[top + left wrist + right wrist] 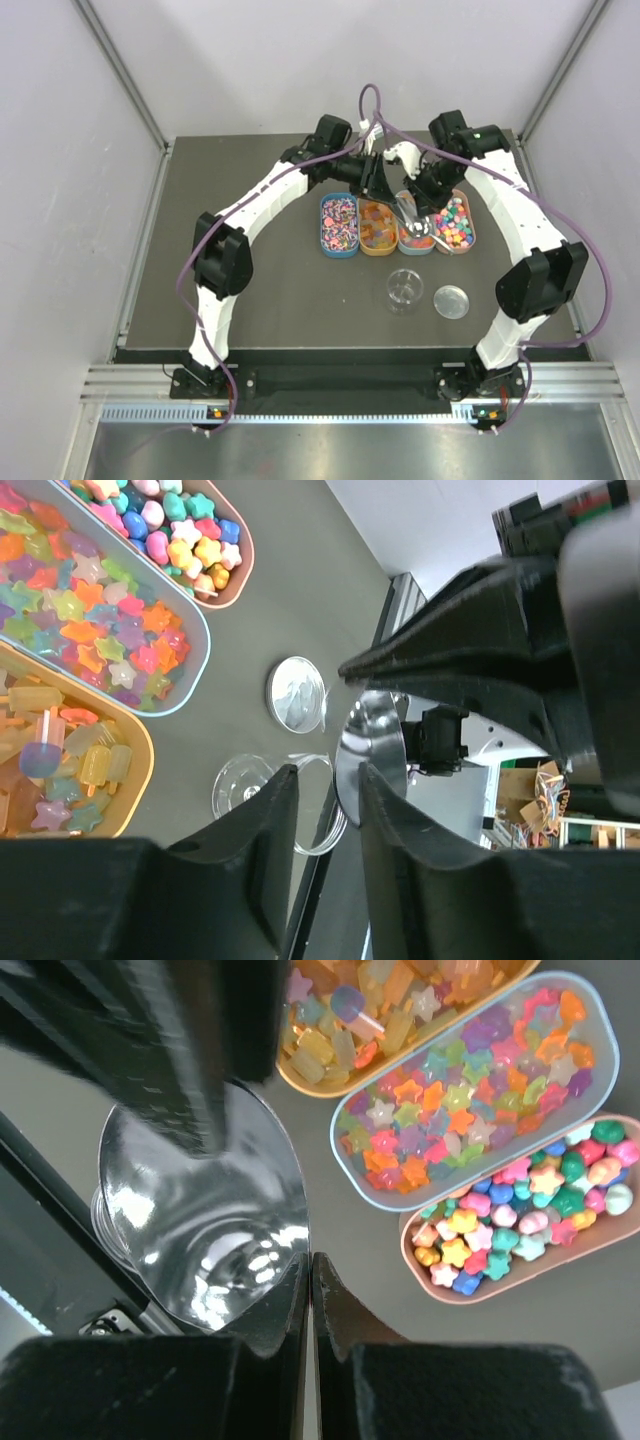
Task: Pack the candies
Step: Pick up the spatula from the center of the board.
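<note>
Readable text, labels, brands, numbers, signs: none. Candies, oval trays, metal scoop, clear jar, lid, surface: no marking visible. Cardboard clutter beyond the surface edge: too blurred to read.

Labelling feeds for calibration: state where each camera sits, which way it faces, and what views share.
Top external: above and behind the bases, looking down at the table; left arm and right arm show whole.
Left wrist: on the left arm, looking along the open left tool at the silver scoop.
Right wrist: on the right arm, looking down past the right tool, shut on the scoop.
Shared: both wrist views show the scoop and star candies in the blue tray.
</note>
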Robot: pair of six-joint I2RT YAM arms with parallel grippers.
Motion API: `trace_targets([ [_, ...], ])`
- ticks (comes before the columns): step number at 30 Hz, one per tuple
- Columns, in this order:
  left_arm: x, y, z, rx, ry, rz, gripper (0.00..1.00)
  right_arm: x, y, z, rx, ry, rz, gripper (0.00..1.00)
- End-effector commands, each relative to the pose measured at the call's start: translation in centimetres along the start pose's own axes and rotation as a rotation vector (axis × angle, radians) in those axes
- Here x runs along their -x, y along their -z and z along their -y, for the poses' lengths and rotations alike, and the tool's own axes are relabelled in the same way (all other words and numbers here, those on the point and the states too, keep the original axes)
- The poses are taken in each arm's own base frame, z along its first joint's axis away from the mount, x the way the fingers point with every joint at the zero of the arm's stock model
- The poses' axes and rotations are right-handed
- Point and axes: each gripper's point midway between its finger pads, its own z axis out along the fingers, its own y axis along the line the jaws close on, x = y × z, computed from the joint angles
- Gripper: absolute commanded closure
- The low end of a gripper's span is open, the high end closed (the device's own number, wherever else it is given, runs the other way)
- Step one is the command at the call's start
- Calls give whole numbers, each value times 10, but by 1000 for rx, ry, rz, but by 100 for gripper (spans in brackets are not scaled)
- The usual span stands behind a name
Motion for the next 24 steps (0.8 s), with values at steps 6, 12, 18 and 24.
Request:
trace_targets([
  [6, 6, -9, 3, -35, -57, 4, 100, 26, 4, -7, -15, 80, 46, 100],
  [12, 3, -2, 10, -68, -47, -12, 100, 28, 19, 0, -93, 75, 66, 100],
  [18, 23, 29, 18, -166, 7, 51, 100, 29, 77, -17, -148, 118, 215, 47],
  [24, 44, 88, 34, -371, 84, 71, 100, 32, 128, -29, -275, 95, 451, 15],
])
